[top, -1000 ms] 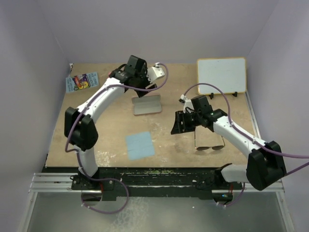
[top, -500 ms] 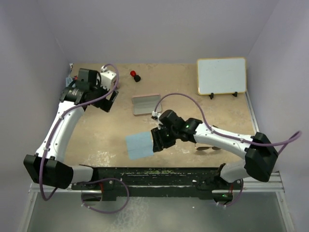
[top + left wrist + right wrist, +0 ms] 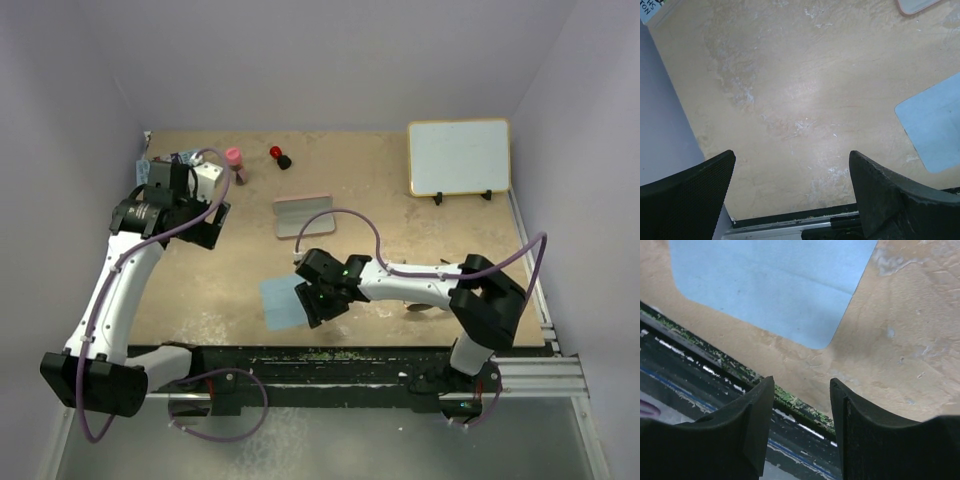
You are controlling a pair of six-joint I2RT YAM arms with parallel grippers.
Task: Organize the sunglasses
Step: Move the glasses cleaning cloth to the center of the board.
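The sunglasses (image 3: 418,307) lie on the table at the front right, mostly hidden under my right forearm; only a sliver of a dark lens shows. My right gripper (image 3: 312,305) is open and empty, low over the right edge of the light-blue cloth (image 3: 278,301), left of the sunglasses. In the right wrist view its gripper (image 3: 801,386) frames the table's front edge, with the cloth (image 3: 770,285) just beyond. The pink case (image 3: 303,215) lies behind the cloth. My left gripper (image 3: 208,228) is open and empty over bare table at the left; the left wrist view (image 3: 792,195) shows the same.
A whiteboard (image 3: 458,157) stands at the back right. A pink item (image 3: 233,157) and a small red and black item (image 3: 278,156) sit at the back. The left wrist view shows the cloth (image 3: 935,125) and a corner of the case (image 3: 915,5).
My right gripper swept left from beside the sunglasses to the blue cloth. My left arm swung from behind the pink case to the left side. Both stay empty.
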